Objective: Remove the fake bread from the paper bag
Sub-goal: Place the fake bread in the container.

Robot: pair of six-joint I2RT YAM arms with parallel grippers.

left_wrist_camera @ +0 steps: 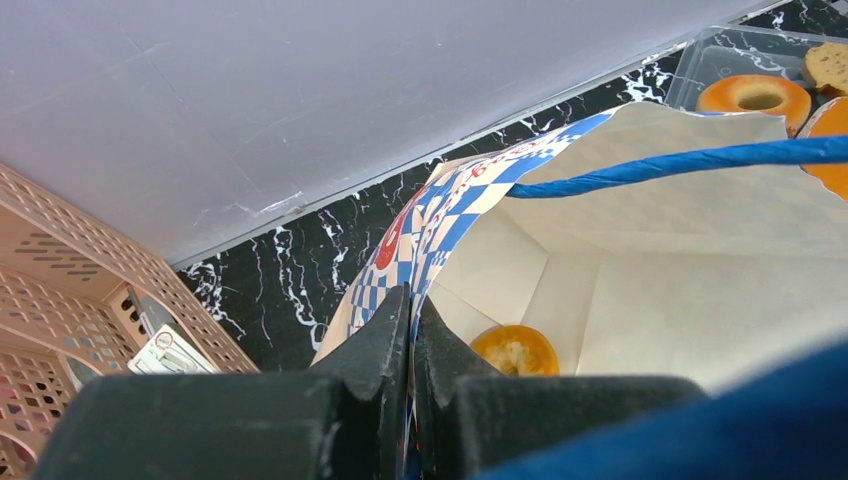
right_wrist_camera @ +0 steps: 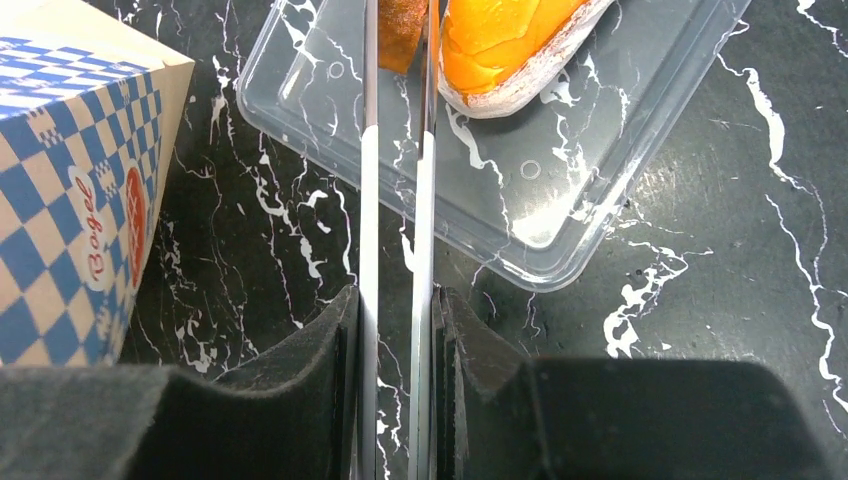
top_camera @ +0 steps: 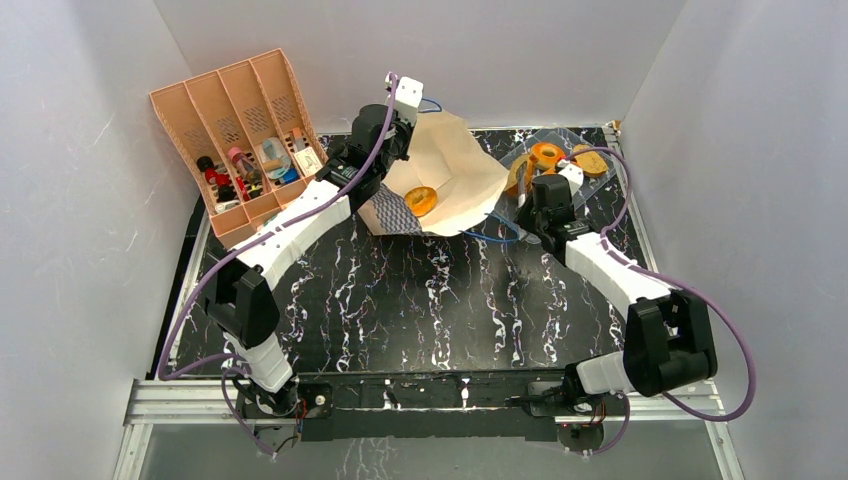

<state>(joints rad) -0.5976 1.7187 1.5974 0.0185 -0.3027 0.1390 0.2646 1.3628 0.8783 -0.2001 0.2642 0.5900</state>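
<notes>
The paper bag (top_camera: 455, 175) lies open on its side, cream inside showing. One golden ring bagel (top_camera: 421, 201) lies inside it, also seen in the left wrist view (left_wrist_camera: 515, 350). My left gripper (top_camera: 392, 158) is shut on the bag's checkered rim (left_wrist_camera: 440, 215). My right gripper (top_camera: 545, 188) is shut on the metal tongs (right_wrist_camera: 425, 200), whose arms reach into the clear tray (right_wrist_camera: 520, 190). A brown bread piece (right_wrist_camera: 400, 25) sits between the tong tips, beside the orange-topped loaf (right_wrist_camera: 500, 40). A second bagel (top_camera: 547, 155) and the toast slice (top_camera: 592, 160) lie in the tray.
An orange slotted organiser (top_camera: 240, 130) with small items stands at the back left, close to my left arm. White walls close in the back and both sides. The bag's blue cord handle (left_wrist_camera: 680, 160) stretches across the bag mouth. The bag's checkered side (right_wrist_camera: 70, 180) is just left of the tongs.
</notes>
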